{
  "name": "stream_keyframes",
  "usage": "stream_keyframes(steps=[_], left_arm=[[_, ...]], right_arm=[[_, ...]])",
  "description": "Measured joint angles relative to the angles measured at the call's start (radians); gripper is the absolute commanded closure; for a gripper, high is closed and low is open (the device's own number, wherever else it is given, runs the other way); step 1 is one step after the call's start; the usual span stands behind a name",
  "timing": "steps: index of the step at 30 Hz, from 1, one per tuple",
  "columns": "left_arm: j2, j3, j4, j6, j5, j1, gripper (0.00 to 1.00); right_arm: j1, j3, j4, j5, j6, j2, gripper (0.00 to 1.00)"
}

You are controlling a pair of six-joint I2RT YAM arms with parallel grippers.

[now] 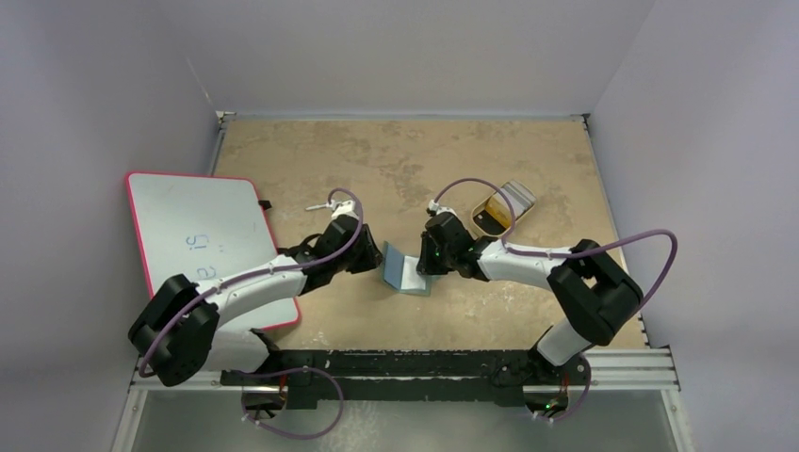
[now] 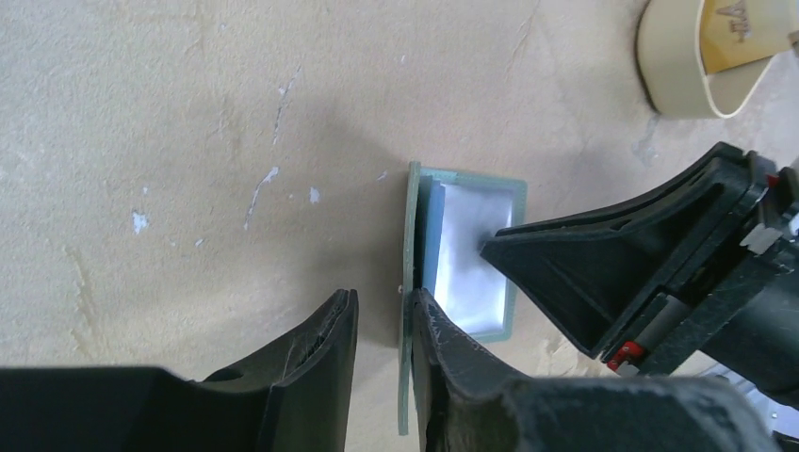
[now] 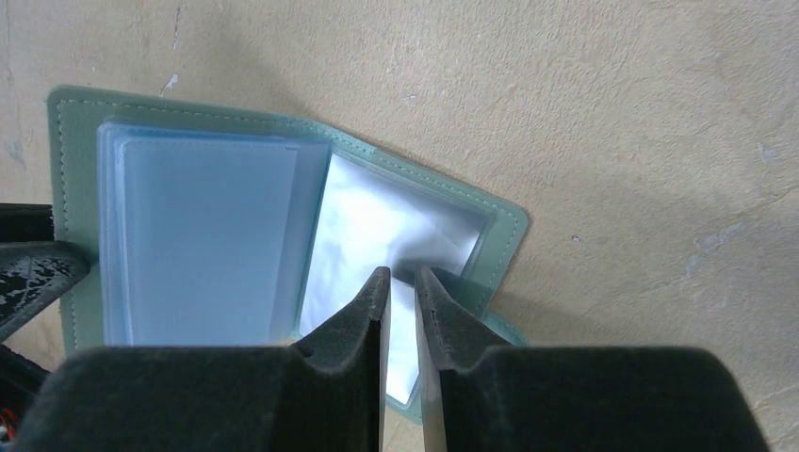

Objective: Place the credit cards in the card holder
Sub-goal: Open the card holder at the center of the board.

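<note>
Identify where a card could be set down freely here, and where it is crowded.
Free: the far table strip along the back wall; the near patch between card holder and arm bases. Crowded: the middle, where left end effector and right end effector meet at the card holder; whiteboard left, tray right.

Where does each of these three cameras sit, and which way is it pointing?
Top external: fixed above and behind the arms, looking down on the table; both arms show, bases at bottom.
Left wrist: on the left arm, looking past the left gripper at the card holder.
Right wrist: on the right arm, looking past the right gripper into the open card holder.
Shared: both wrist views show the card holder's clear pocket; top and left wrist show the tan tray.
</note>
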Motion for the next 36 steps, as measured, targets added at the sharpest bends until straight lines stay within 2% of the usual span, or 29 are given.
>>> stream_keyframes(steps=[4,9,13,23,36], left_arm=[[-0.003,-0.013,0.04,0.0,0.036,0.018,0.82],[0.002,-0.028,0.064,0.002,0.072,0.019,0.84],[0.003,-0.033,0.079,0.008,0.085,0.019,0.81],[-0.008,-0.036,0.077,0.014,0.104,0.03,0.66],[0.019,-0.052,0.145,-0.004,0.165,0.032,0.62]], right_arm=[[-0.005,-0.011,0.026,0.0,-0.009,0.001,0.83],[-0.006,-0.013,0.045,0.0,-0.021,0.005,0.83],[-0.006,-0.013,0.046,-0.002,-0.032,0.005,0.83],[-0.01,-0.006,0.047,-0.017,-0.064,-0.015,0.83],[-0.011,0.023,0.137,-0.125,-0.063,-0.005,0.84]])
